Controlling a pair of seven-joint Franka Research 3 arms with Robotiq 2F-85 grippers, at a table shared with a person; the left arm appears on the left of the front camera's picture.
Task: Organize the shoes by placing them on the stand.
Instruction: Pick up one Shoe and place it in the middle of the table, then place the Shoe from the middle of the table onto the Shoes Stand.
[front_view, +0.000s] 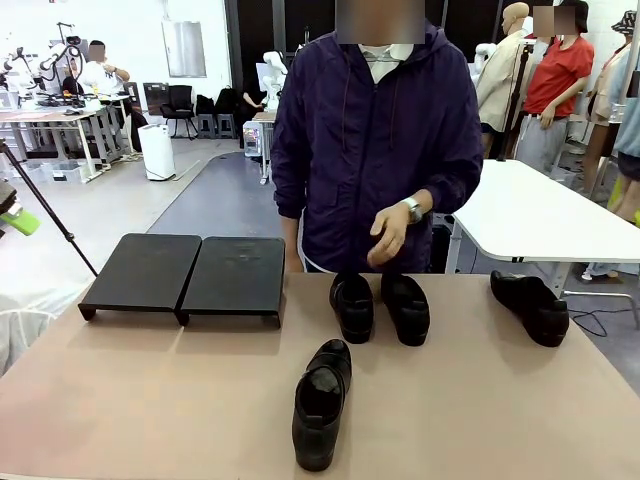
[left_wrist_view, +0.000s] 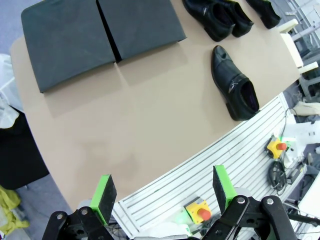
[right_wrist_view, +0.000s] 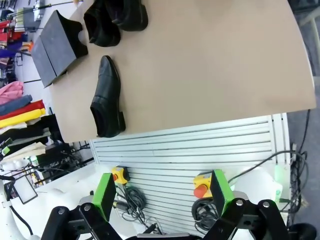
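Both arms hang above the near edge of the counter (front_view: 150, 400), the left jaws and the right jaws each spread wide with nothing between the green pads. Nearest lies a single shoe (front_view: 320, 405), toe pointing away, near the middle. Beyond it, two shoes (front_view: 352, 305) (front_view: 405, 308) sit side by side, toes toward the person. A fourth shoe (front_view: 530, 305) rests well apart at the far right. The stand (front_view: 233, 278), two black platforms set edge to edge, sits at the far left. The person's hand (front_view: 388, 232) hovers above the paired shoes.
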